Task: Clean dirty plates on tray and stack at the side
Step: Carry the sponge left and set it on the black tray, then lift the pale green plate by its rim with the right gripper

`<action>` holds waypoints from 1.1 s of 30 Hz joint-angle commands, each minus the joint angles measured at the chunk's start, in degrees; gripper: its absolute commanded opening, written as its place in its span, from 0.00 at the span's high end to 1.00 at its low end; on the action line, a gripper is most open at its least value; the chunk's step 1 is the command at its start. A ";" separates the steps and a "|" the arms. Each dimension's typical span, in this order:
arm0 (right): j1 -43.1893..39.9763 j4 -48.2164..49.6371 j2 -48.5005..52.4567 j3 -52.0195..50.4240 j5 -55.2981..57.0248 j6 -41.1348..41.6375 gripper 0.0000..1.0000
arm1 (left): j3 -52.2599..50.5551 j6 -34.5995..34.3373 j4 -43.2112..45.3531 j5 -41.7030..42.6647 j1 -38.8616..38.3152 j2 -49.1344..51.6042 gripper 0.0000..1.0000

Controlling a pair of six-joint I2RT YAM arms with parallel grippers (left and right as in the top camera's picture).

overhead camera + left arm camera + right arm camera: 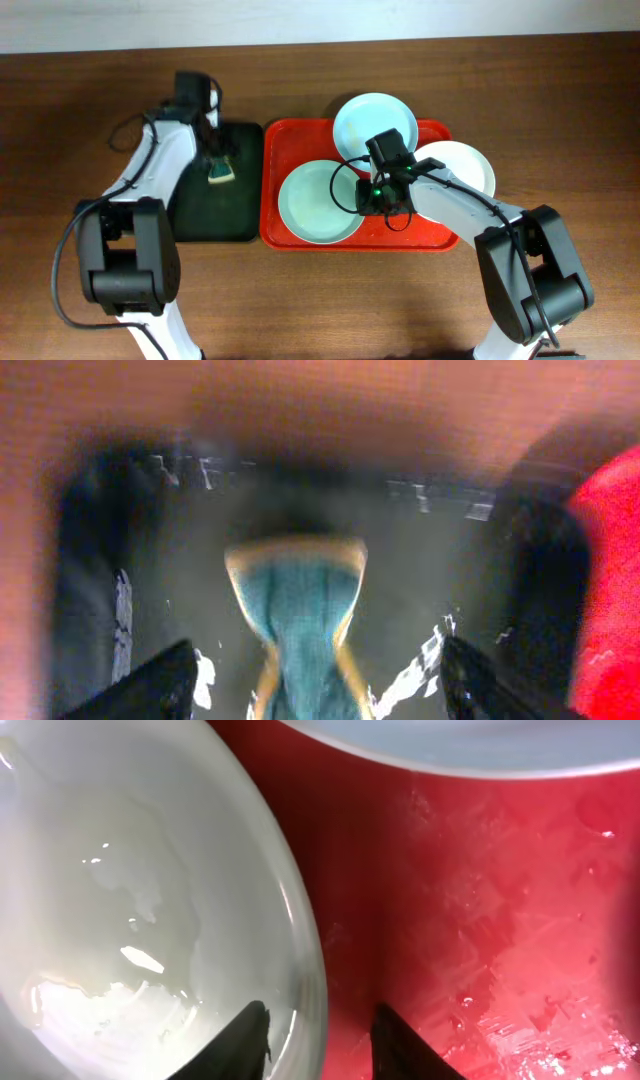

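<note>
The red tray (290, 140) carries three plates: a mint-blue one (375, 122) at the back, a second mint-blue one (315, 203) at front left, and a white one (462, 165) on the right rim. My right gripper (383, 195) hangs low at the front-left plate's right edge. In the right wrist view the right gripper (320, 1010) is open and straddles that plate's (120, 900) rim without touching it, one finger over the wet plate, the other over the tray (480, 920). My left gripper (217, 155) stands open over a teal sponge (300, 615).
A black tray (235, 215) lies left of the red one, with the yellow-edged sponge (220, 172) on it. Wet streaks shine on the black tray (180, 560). Bare wooden table surrounds both trays. The left wrist view is blurred.
</note>
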 commanded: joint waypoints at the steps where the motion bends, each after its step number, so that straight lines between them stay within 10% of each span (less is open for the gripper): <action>1: 0.42 -0.37 0.59 -0.52 -0.28 -0.39 0.62 | 12.52 0.70 -5.53 0.44 2.25 -3.98 0.13; 7: 0.42 0.79 0.59 -1.53 -0.26 -0.39 0.62 | 16.85 0.72 -6.95 0.44 4.94 -5.81 0.01; 12: 0.42 0.90 0.59 -1.79 -0.26 -0.39 0.96 | 16.83 0.72 -6.97 0.44 5.11 -5.79 0.01; 33: -3.04 -8.28 -11.30 -1.40 -10.99 0.24 0.96 | 16.83 0.70 -6.99 0.44 4.13 -5.79 0.01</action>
